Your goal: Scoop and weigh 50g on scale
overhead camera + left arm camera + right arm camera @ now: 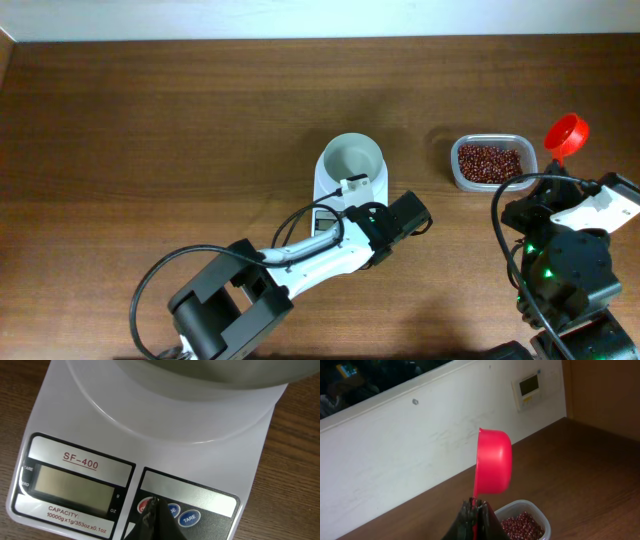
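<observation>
The scale [326, 186] is smooth white plastic, a rounded square with a grey display [70, 485], and a round white bowl [352, 157] sits on it near the middle of the brown wooden table [180, 130], which has a fine grain. The left gripper [154, 506] is fully closed and empty, its dark tips over the red button. The right gripper [476, 508] is closed on the handle of a glossy red scoop [494, 467], held upright. The small oval dark red beans [488, 161] lie in a clear rectangular tub [455, 176]. Behind is a white, scuffed wall [395, 460].
</observation>
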You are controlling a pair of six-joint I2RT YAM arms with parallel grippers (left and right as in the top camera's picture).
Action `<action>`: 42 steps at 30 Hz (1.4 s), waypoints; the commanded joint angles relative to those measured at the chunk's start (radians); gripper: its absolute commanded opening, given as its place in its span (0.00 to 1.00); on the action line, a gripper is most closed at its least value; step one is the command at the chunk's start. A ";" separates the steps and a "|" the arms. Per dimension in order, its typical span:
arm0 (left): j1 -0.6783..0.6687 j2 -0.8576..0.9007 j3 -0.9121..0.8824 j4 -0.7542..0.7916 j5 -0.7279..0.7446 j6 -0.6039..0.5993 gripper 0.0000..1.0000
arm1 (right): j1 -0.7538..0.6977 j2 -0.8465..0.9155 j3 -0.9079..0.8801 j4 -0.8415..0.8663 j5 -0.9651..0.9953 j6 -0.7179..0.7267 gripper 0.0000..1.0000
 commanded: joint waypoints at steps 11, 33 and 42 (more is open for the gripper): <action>0.065 0.055 0.001 0.011 0.109 -0.028 0.00 | -0.009 0.001 0.019 0.003 -0.017 -0.014 0.04; 0.046 0.055 0.001 -0.035 0.152 -0.058 0.00 | -0.009 0.001 0.019 -0.019 -0.017 -0.014 0.04; 0.047 0.055 0.001 -0.064 0.148 -0.108 0.00 | -0.009 0.001 0.019 -0.027 -0.017 -0.014 0.04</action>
